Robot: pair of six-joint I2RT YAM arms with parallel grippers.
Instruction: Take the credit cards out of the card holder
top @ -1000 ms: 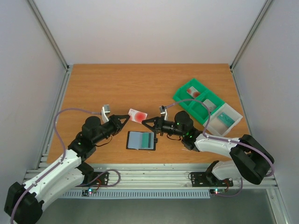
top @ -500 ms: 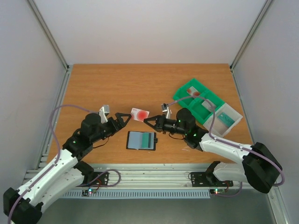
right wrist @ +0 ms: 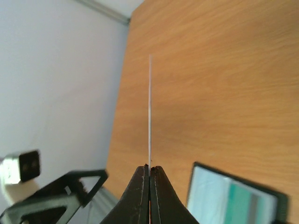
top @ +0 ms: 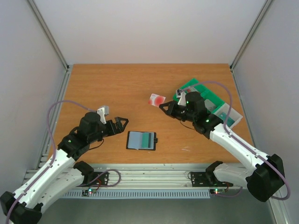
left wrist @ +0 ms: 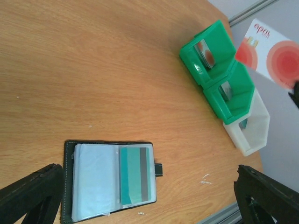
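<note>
Over table (top: 117,88), pale card (top: 157,99) farther right.

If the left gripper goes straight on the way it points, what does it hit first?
Can't be told. The card holder lies open on the table between the left gripper's spread fingers in the wrist view, but depth is unclear; it could pass just over it.

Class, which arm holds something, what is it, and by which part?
The right gripper pinches the pale red-marked card by one edge, jaws shut; the left gripper holds nothing.
</note>
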